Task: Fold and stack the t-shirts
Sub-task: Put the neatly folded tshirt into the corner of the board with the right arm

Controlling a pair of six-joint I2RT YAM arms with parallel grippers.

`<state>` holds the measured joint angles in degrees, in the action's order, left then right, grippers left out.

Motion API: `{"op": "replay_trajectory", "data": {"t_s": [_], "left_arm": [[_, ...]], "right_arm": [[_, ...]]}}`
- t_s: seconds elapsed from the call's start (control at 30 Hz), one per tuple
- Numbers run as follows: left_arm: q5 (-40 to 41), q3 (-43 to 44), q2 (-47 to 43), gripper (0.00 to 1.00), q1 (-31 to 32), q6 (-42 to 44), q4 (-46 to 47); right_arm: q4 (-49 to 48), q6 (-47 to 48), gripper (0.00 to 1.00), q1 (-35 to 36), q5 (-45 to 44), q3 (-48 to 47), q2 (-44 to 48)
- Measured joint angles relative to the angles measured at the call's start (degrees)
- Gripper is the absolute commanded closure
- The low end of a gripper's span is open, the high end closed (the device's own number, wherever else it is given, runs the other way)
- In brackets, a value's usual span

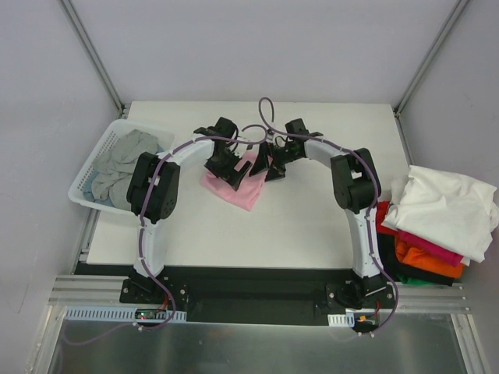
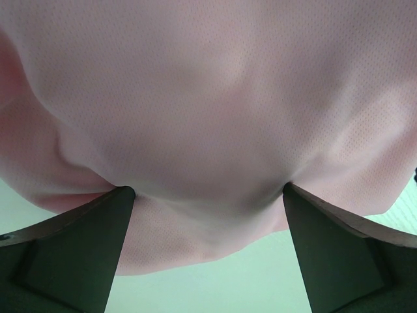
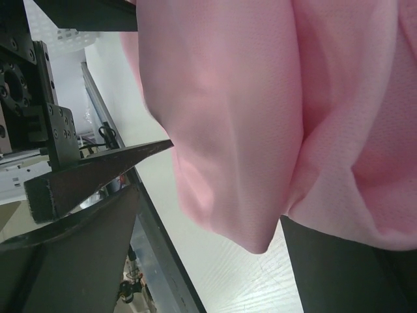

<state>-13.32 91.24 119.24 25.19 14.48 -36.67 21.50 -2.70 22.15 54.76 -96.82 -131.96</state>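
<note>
Pink t-shirt lies bunched in the middle of the surface, under both wrists. We judge it light, limp and thin, a fine mesh knit that slumps into folds and will sag from any single hold. A pinch at a hem corner or shoulder seam, through all layers, should serve best. Left claw stands wide apart, cloth bulging between its fingers without being pinched. Right claw is apart too, a fold hanging loose in the gap. Arms cover the shirt's far edge from above, and both wrist views show little but pink, so we cannot find collar, sleeves or hem. Grey t-shirt sits in the basket. In the stack at right, the white top hides most of the rest.
</note>
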Motion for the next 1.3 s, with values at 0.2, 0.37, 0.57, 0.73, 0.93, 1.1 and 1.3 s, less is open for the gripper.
{"op": "replay_trajectory", "data": {"t_s": [0.2, 0.37, 0.57, 0.73, 0.93, 1.1, 1.3], "left_arm": [[0.11, -0.55, -0.02, 0.01, 0.00, 0.07, 0.50], [0.11, -0.76, -0.24, 0.01, 0.00, 0.04, 0.61], [0.13, -0.87, -0.37, 0.01, 0.00, 0.04, 0.61], [0.13, -1.16, -0.55, 0.01, 0.00, 0.00, 0.74], [0.13, -1.22, -0.57, 0.01, 0.00, 0.02, 0.79], [0.15, -1.22, -0.81, 0.01, 0.00, 0.07, 0.74], [0.98, -1.14, -1.53, 0.01, 0.02, 0.37, 0.68]], "right_arm": [[1.55, 0.98, 0.24, 0.09, -0.76, -3.17, -1.86], [1.77, 1.40, 0.42, 0.07, -1.27, -3.76, -2.75], [1.70, 1.73, 0.77, 0.07, -2.19, -3.82, -3.80], [1.70, 1.81, 0.99, 0.13, -3.06, -3.85, -4.66], [1.95, 2.25, 0.99, 0.13, -3.23, -3.85, -4.74], [4.13, 4.74, 0.99, -0.04, -4.52, -3.89, -4.31], [9.35, 8.59, 0.99, -1.09, -8.20, -3.89, -1.97]]}}
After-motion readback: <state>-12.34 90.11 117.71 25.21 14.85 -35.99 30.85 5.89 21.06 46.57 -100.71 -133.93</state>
